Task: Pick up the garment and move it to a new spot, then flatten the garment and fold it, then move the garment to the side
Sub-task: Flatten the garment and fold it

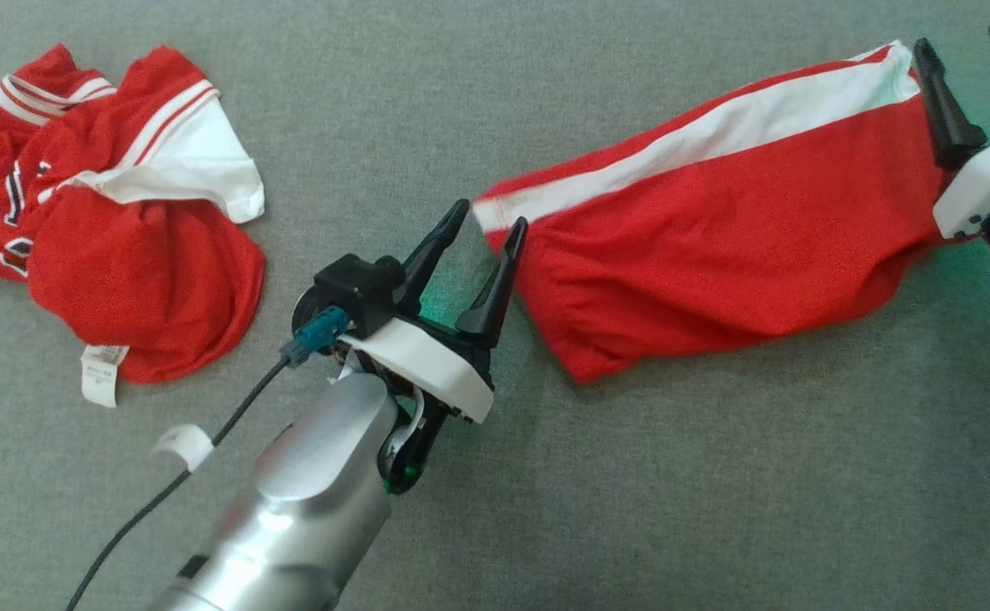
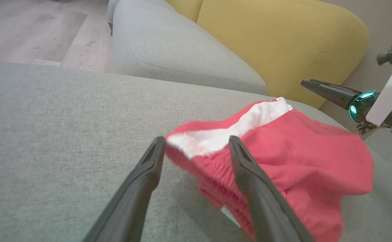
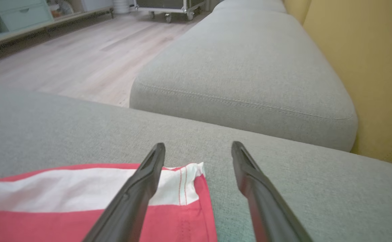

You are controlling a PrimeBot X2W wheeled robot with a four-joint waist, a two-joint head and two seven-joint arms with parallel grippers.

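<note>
Red sports shorts with a white side stripe [image 1: 715, 229] lie stretched across a grey woven-fabric seat cushion [image 1: 630, 475], spanning the gap between the robot's two arms. The left gripper [image 1: 490, 214] sits at the elastic waistband end with its two dark fingers spread wide. One fingertip is right at the cloth's edge, and nothing is pinched between them. The left wrist view shows the white-striped corner of the waistband in the gap between those fingers, the fabric there slightly blurred.

At the opposite end, the right gripper [image 1: 961, 36] is also spread and grips nothing. In its wrist view one finger crosses over the stitched hem corner, while the other stands over bare cushion just beside the cloth. That hem end points toward the cushion's far edge, beyond which are a second grey cushion [image 3: 249, 67] and a mustard-yellow padded backrest [image 2: 283, 43].

Well apart from the shorts, toward the cushion's left side, a crumpled red-and-white basketball jersey [image 1: 121, 246] lies in a heap, its white care label [image 1: 103, 373] turned out at the lower edge. A black cable [image 1: 164, 488] runs along the left arm's silver forearm. Pale wooden flooring [image 3: 81, 50] shows past the cushion's edge.
</note>
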